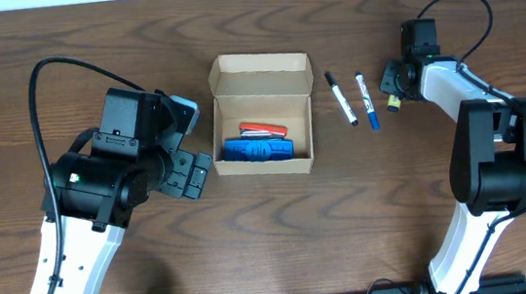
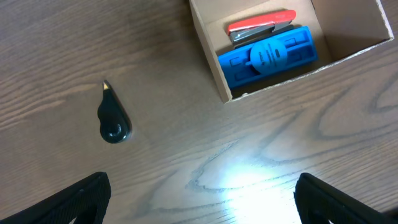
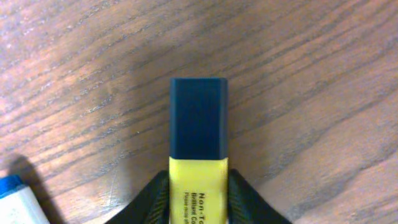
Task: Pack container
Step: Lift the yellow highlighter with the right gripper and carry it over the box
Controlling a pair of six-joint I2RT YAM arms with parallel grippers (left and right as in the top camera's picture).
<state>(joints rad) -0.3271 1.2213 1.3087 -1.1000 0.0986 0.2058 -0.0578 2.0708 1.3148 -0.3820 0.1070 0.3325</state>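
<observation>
Highlighter [image 3: 198,124] pinched in the right gripper [image 3: 198,198]; left gripper [image 2: 202,186] spread wide.
Lift it straight up, clear of the two markers [image 1: 341,98] beside it, and carry it left to the container [image 1: 260,96], lid open in the middle of the wood table [image 1: 274,253]; its rear half has room. Whether the highlighter has left the wood, you cannot tell.

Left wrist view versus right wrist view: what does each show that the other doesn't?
Left wrist only: the open brown cardboard box holding a red stapler and a blue plastic item, plus a small black teardrop-shaped object. Right wrist only: a yellow highlighter with a dark blue cap, gripped by the right tool. Both: the brown wood-grain table.
</observation>
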